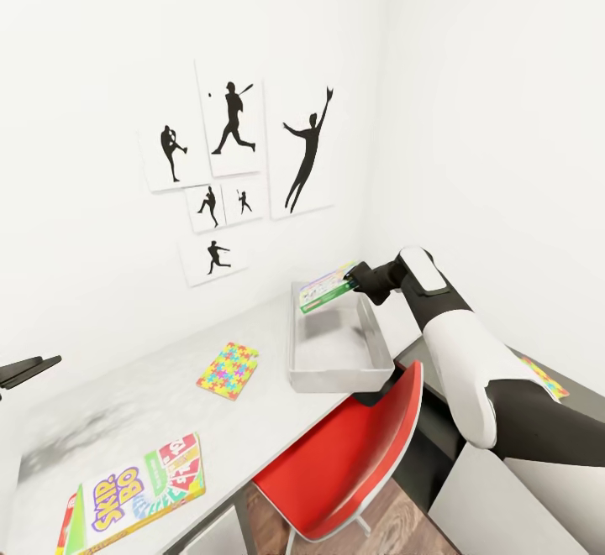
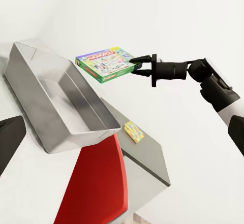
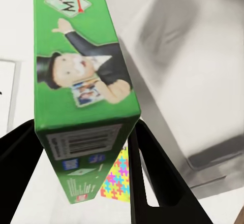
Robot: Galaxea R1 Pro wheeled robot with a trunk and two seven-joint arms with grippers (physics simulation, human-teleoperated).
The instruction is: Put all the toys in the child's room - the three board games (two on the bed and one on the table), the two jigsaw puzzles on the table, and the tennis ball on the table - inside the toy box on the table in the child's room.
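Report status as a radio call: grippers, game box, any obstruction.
Right gripper shut on pale green-edged board game box, held above light grey toy box. Left gripper open, idle. Bin looks empty; nothing blocking the drop.

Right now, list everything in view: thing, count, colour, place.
Toy box: one, grey, far end of the table, nothing visible inside.
Monopoly box: one, green, held above the toy box's far end.
Skip-Bo box: one, green-yellow, near end of the table.
Puzzles: two, multicoloured; one on the table, one on the dark desk.
Table: one, pale grey.
Dark desk: one, right of the table.
Chair: one, red, tucked under the table.
Athlete pictures: six, black on white, on the wall.
Right gripper: black, shut on the Monopoly box.
Left gripper: black, at the head view's left edge.
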